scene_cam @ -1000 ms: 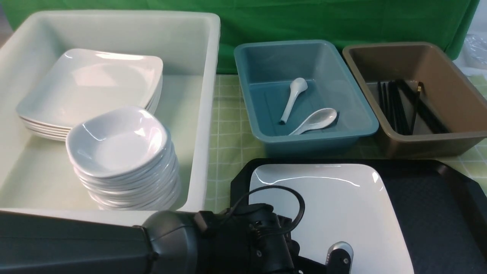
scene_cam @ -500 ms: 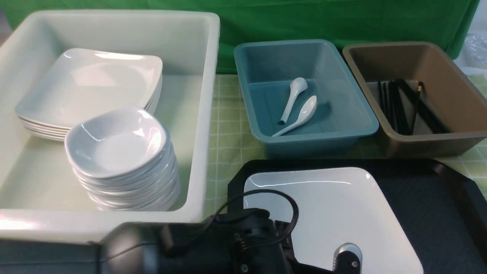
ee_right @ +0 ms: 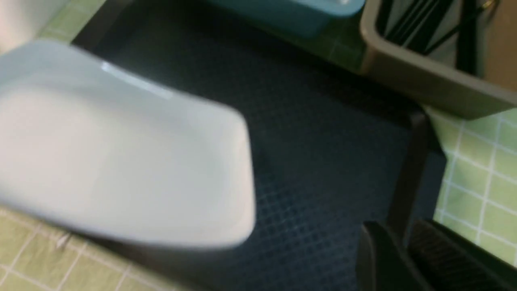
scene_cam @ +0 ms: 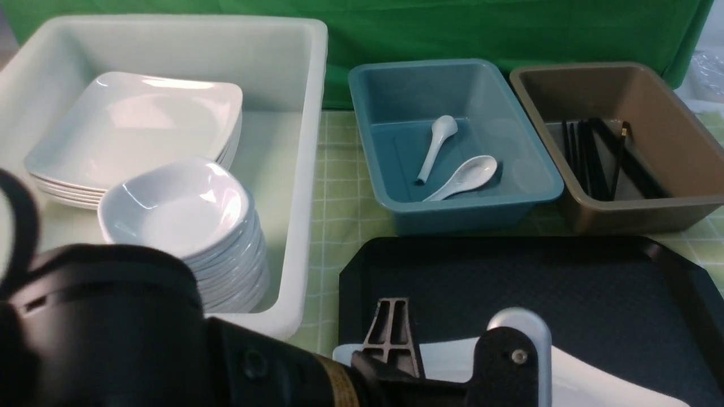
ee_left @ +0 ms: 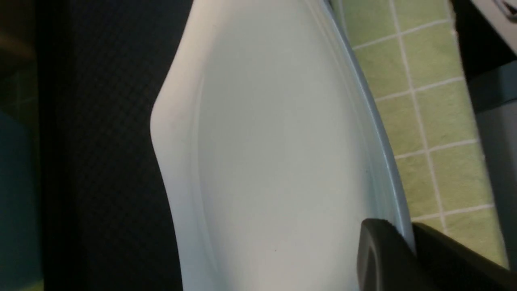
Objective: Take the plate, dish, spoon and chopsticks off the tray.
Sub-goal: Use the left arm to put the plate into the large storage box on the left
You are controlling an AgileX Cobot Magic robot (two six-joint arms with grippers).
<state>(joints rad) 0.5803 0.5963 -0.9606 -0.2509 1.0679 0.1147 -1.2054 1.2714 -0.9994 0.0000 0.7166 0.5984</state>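
The large white plate (scene_cam: 594, 384) is tilted up over the near left part of the black tray (scene_cam: 565, 282). My left gripper (scene_cam: 452, 356) is shut on its rim. In the left wrist view, both fingers pinch the plate (ee_left: 274, 141) at its edge, where the left gripper (ee_left: 408, 238) meets it. In the right wrist view, my right gripper (ee_right: 404, 238) is empty above the tray. The plate (ee_right: 121, 149) hangs blurred over the tray's near left part. The rest of the tray surface in view is bare. The right gripper is out of the front view.
A white bin (scene_cam: 305, 169) at the left holds stacked plates (scene_cam: 136, 124) and stacked dishes (scene_cam: 175, 209). A blue bin (scene_cam: 373, 164) holds two white spoons (scene_cam: 466, 178). A brown bin (scene_cam: 673, 102) holds black chopsticks (scene_cam: 594, 158), one showing a gold band. A green checked cloth (scene_cam: 339, 198) covers the table.
My left gripper closed on the plate's rim and raised it from flat on the tray toward the near edge. The left arm now fills the lower left. One spoon in the blue bin rocked.
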